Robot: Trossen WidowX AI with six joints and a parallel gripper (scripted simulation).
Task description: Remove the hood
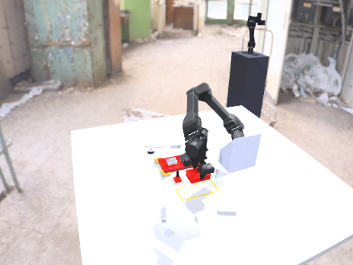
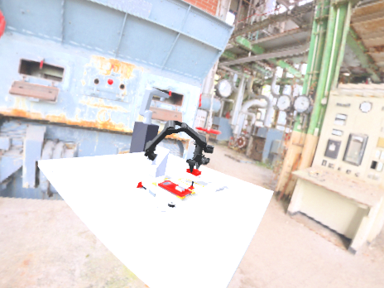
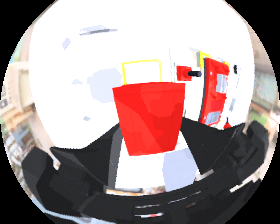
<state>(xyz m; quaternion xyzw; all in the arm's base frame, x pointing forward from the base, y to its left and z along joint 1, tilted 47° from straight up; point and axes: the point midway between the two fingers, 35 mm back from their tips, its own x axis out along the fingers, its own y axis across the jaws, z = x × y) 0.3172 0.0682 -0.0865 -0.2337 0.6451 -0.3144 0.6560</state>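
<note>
My gripper (image 1: 200, 171) (image 2: 194, 167) (image 3: 150, 136) is shut on the red hood (image 1: 195, 176) (image 2: 194, 172) (image 3: 149, 117) of the toy car. It holds the hood a little above the table, just behind the yellow marked rectangle (image 1: 183, 198) (image 3: 125, 66). The red toy car body (image 1: 171, 161) (image 2: 174, 187) (image 3: 214, 97) lies on the table to the left of the gripper in the top view. In the wrist view the hood fills the middle, with the rectangle beyond it and the car at the right.
A pale blue panel (image 1: 240, 153) (image 2: 160, 166) stands on the table right of the arm. A small black wheel (image 1: 151, 151) (image 2: 170, 204) and several small pale parts (image 1: 227, 212) lie scattered on the table. A dark pedestal (image 1: 247, 81) with a second, small robot arm stands behind the table.
</note>
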